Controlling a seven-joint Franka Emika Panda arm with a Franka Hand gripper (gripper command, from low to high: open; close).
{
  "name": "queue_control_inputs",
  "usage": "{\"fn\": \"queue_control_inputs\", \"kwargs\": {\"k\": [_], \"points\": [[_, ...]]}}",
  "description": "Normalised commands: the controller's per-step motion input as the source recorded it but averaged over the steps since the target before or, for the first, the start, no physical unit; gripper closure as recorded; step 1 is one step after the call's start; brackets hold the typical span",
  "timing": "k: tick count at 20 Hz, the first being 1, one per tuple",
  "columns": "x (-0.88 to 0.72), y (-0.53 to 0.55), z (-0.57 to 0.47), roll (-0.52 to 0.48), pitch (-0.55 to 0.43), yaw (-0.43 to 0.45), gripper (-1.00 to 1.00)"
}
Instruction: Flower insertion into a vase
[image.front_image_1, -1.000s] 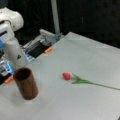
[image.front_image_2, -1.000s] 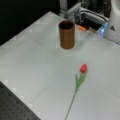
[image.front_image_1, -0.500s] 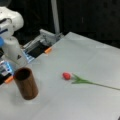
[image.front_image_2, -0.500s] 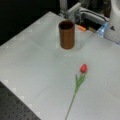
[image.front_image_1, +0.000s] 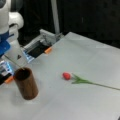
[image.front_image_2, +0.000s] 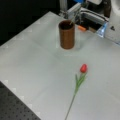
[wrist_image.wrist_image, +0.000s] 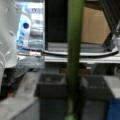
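At a front view's left the brown vase (image.front_image_1: 25, 83) stands upright on the grey tabletop (image.front_image_1: 82, 55), a thin stem (image.front_image_1: 13, 63) slanting up out of its mouth toward the white and blue robot arm (image.front_image_1: 5, 30). To the right, well apart from the vase, a red flower (image.front_image_1: 85, 79) lies flat. In the wrist view a green stem (wrist_image.wrist_image: 74, 57) runs vertically; the fingers are clenched on it.

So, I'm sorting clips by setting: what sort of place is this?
Likely a robotics lab bench: a white robot arm beside a plain grey table with a metal frame behind. On it stand only a brown vase and a red tulip.
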Motion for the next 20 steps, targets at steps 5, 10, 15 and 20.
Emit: {"fn": "queue_control_inputs", "kwargs": {"k": [5, 10, 15, 20], "points": [[0.14, -0.19, 0.22, -0.003, 0.411, -0.081, 1.00], [0.17, -0.07, 0.23, -0.121, 0.450, -0.097, 1.00], [0.37, 0.01, 0.15, -0.224, 0.544, -0.101, 1.00], [0.44, -0.10, 0.01, -0.162, 0.438, -0.086, 1.00]]}}
